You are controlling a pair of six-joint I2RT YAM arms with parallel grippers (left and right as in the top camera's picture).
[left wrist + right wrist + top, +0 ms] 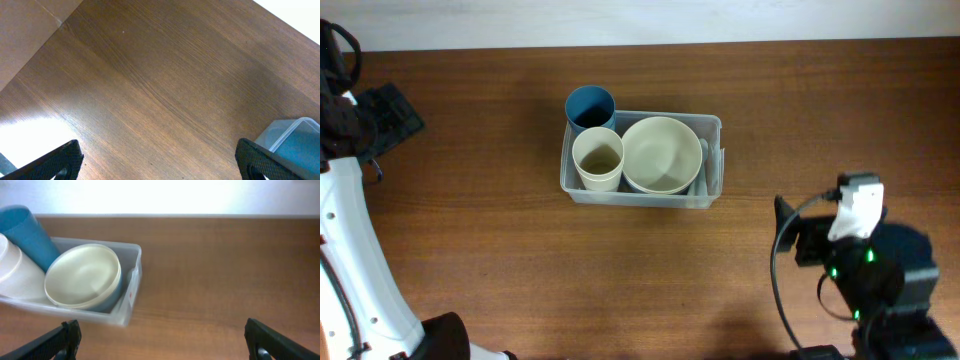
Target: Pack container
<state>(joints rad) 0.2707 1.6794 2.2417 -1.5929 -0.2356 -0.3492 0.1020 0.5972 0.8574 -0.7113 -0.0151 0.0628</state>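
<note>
Noting right gripper [161,337] gaping, empty, lower right overhead; left gripper [159,157] likewise, upper left. Finding container [635,197] centre frame, holding bowl [660,152], long axis running left-right, lying up-left of right jaws. Judging right arm nearer.

a blue cup [590,105] stands just behind a cream cup [598,158], a cream bowl [662,153] beside them.

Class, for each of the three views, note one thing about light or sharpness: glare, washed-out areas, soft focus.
Overhead: even light, the container crisp. Left wrist: a white glare patch on the table at lower left. Right wrist: the strip beyond the table is blown out to white; the bowl and blue cup look soft.
</note>
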